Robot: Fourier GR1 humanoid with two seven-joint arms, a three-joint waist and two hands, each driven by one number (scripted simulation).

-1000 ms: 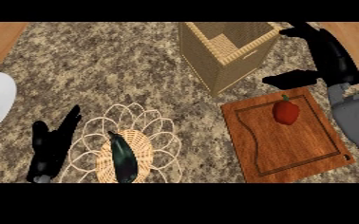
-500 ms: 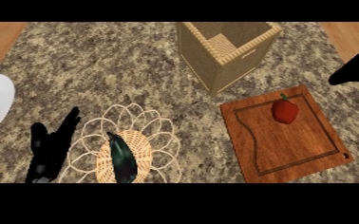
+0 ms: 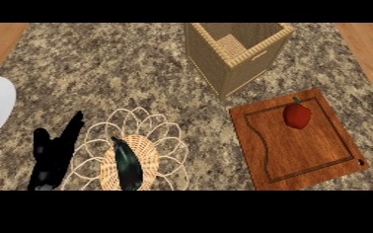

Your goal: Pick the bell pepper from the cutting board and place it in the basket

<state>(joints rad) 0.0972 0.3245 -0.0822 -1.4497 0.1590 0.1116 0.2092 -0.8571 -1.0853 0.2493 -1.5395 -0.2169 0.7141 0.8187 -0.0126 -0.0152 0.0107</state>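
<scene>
At the far left edge a part of a white object [image 3: 4, 101] shows on the speckled stone desk [image 3: 109, 64]. Near the lower left corner the left hand [image 3: 53, 155] rests with its fingers straight and spread, pointing up, and it holds nothing. Just beside it, to the right, lies a flat woven wire basket [image 3: 167, 143] with looped rim, and a dark green long vegetable [image 3: 128, 165] lies in its middle. Further right, toward the top, a tall square wicker basket [image 3: 244, 66] stands open. At the right a wooden cutting board [image 3: 291, 148] lies on the desk. The red bell pepper [image 3: 296, 115] sits on the upper part of this board, well apart from both baskets. The right hand is not to be seen.
</scene>
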